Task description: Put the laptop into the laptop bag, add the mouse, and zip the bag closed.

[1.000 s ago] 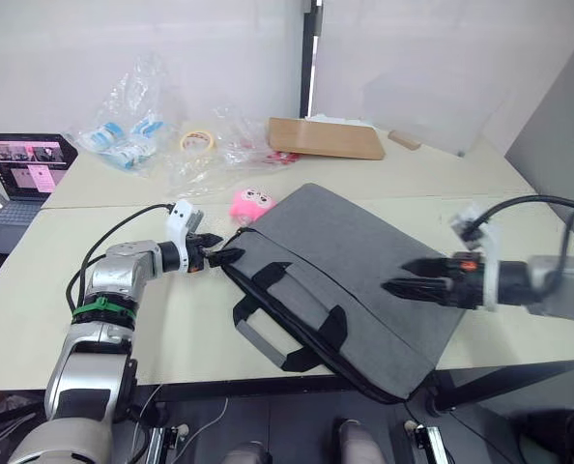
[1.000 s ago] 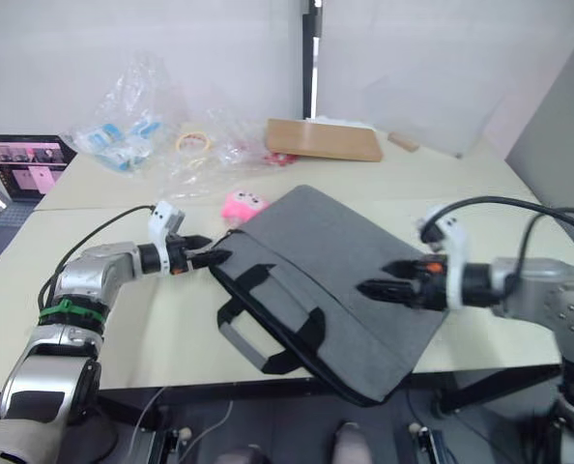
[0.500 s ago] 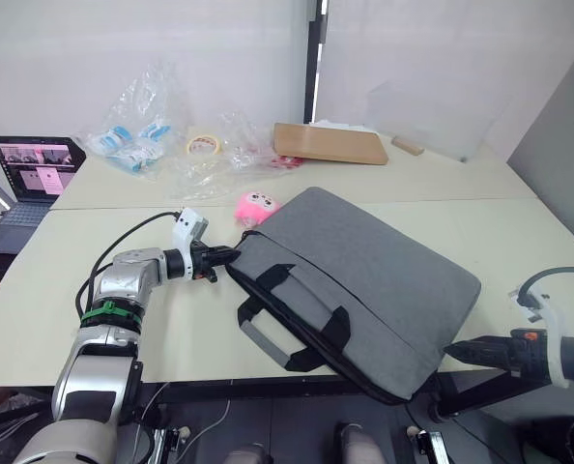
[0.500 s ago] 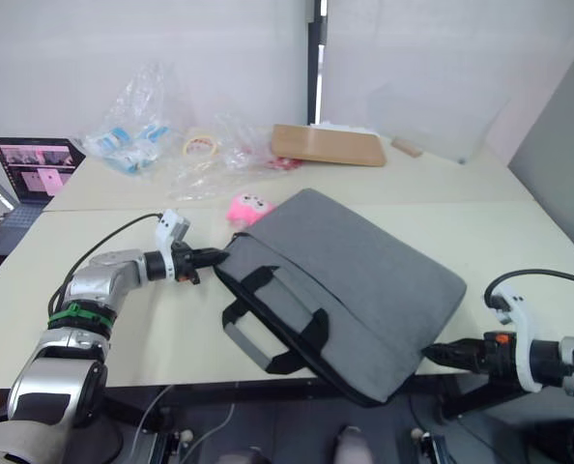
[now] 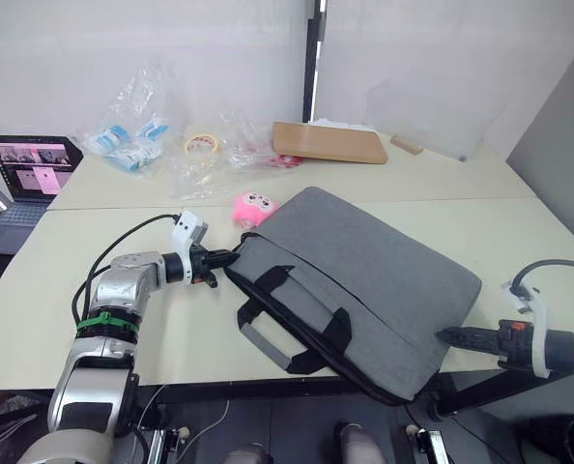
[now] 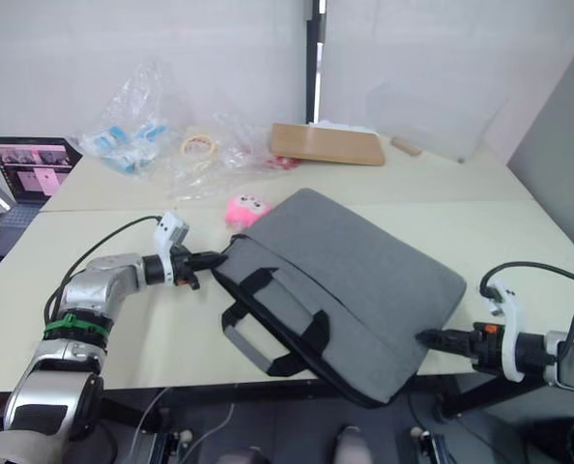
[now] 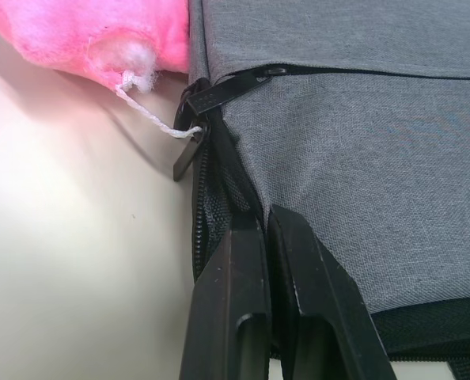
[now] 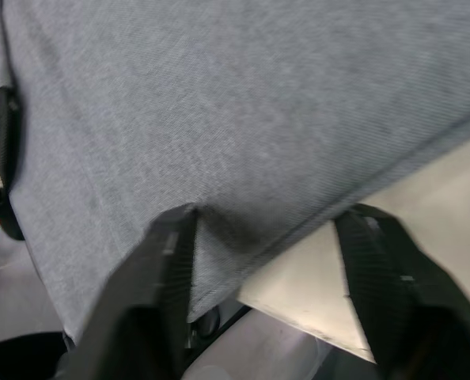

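The grey laptop bag (image 5: 364, 261) lies slanted on the table, its black handles (image 5: 297, 324) toward me and its near corner past the front edge. My left gripper (image 7: 263, 222) is shut on the black zipper edging at the bag's left corner, just short of the zipper pull (image 7: 219, 93). Low at the bag's near right corner, my right gripper (image 5: 444, 335) is open, one finger (image 8: 168, 253) over the grey fabric and the other over the table edge. The mouse is out of view.
A pink plush toy (image 5: 253, 206) touches the bag's far left corner. Behind lie crumpled plastic bags (image 5: 132, 135), a tape roll (image 5: 201, 144) and a brown cardboard slab (image 5: 328, 141). A small dark laptop with a lit screen (image 5: 26, 164) sits far left.
My left gripper has shut at the bag's left corner. The right gripper left the bag's top, dropped beside the table edge, then came in to the near right corner with its jaws narrower.
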Robot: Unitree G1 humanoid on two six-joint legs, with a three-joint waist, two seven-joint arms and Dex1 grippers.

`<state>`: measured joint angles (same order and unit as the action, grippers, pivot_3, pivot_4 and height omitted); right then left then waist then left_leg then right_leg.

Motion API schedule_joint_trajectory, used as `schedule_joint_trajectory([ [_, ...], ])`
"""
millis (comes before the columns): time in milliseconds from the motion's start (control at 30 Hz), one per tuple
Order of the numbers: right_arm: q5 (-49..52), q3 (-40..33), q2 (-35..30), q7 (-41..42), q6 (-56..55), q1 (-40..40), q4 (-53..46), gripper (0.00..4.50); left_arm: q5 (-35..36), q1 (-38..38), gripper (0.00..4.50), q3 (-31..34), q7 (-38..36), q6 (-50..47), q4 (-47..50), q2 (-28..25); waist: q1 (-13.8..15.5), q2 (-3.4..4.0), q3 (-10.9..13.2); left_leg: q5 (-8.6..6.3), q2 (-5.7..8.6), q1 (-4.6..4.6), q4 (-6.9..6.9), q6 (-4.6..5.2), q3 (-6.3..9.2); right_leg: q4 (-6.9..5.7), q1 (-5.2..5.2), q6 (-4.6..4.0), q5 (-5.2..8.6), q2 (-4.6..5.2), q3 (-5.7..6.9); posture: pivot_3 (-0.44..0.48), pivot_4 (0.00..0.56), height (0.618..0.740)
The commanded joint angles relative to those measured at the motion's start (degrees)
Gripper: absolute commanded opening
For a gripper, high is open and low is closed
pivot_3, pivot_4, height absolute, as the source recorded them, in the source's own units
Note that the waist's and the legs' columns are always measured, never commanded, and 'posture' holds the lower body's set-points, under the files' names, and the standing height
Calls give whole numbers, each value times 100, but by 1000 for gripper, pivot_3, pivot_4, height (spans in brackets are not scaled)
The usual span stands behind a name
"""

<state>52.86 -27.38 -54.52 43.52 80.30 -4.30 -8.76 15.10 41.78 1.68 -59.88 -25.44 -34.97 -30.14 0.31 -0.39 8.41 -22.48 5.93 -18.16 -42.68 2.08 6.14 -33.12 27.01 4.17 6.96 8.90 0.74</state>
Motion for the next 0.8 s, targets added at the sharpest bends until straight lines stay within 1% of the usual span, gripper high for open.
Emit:
schedule_joint_trajectory([
  [33, 1, -53, 51, -20, -180, -276, 69, 1241, 80, -218, 0, 50, -51, -266, 390, -183, -29, 1, 0, 0, -1, 0, 1, 0, 0, 1, 0, 0, 0, -1, 0, 0, 150, 740],
  [100, -55, 1, 84, -53, -233, -429, 156, 607, 167, -347, 0, 87, -63, -425, 644, -273, -59, 1, 0, 0, -2, 1, 4, 0, 0, 1, 1, 0, 0, -1, 0, 0, 150, 740],
  [133, -118, 44, 106, -82, -288, -516, 220, 204, 218, -419, 0, 112, -69, -527, 794, -324, -80, 1, 0, 0, -3, 2, 6, 0, 0, 1, 1, 0, 0, -2, 0, 0, 150, 740],
  [167, -190, 98, 127, -111, -366, -593, 284, 34, 266, -493, 0, 142, -72, -626, 951, -373, -96, 1, 0, 0, -3, 2, 8, 0, 0, 1, 2, 0, 0, -2, -1, 0, 150, 740],
  [333, -444, 403, 241, -153, -633, -1065, 596, 34, 526, -858, 0, 330, 12, -1011, 1631, -590, -144, 1, 0, 0, -4, 6, 15, -1, -1, 1, 3, 0, 0, -3, -3, 0, 150, 740],
  [400, -594, 655, 375, -231, -735, -1585, 842, 34, 836, -1300, 0, 500, -75, -1506, 2434, -855, -203, 1, 0, 0, -7, 7, 18, -1, -3, 2, 5, 0, 0, -5, -4, 0, 150, 740],
  [500, -908, 975, 518, -357, -916, -2126, 1204, 34, 1247, -1803, 0, 678, -48, -2084, 3341, -1094, -282, 4, 2, 0, -33, 15, 43, -1, -13, 4, 15, -1, 0, -7, -11, 0, 150, 740],
  [667, -1518, 1466, 712, -451, -1356, -2976, 2054, 34, 1819, -2402, 0, 913, 211, -2810, 4484, -1184, -269, 7, 3, -1, -34, 16, 58, -2, -13, 13, 20, -1, 0, -12, -5, 0, 150, 740],
  [800, -1853, 1716, 866, -334, -1672, -3469, 2614, 34, 2023, -2585, 0, 1062, 471, -3050, 4829, -1162, -249, 9, 4, -1, -30, 16, 59, -3, -14, 18, 19, -1, 0, -12, -2, 0, 150, 740],
])
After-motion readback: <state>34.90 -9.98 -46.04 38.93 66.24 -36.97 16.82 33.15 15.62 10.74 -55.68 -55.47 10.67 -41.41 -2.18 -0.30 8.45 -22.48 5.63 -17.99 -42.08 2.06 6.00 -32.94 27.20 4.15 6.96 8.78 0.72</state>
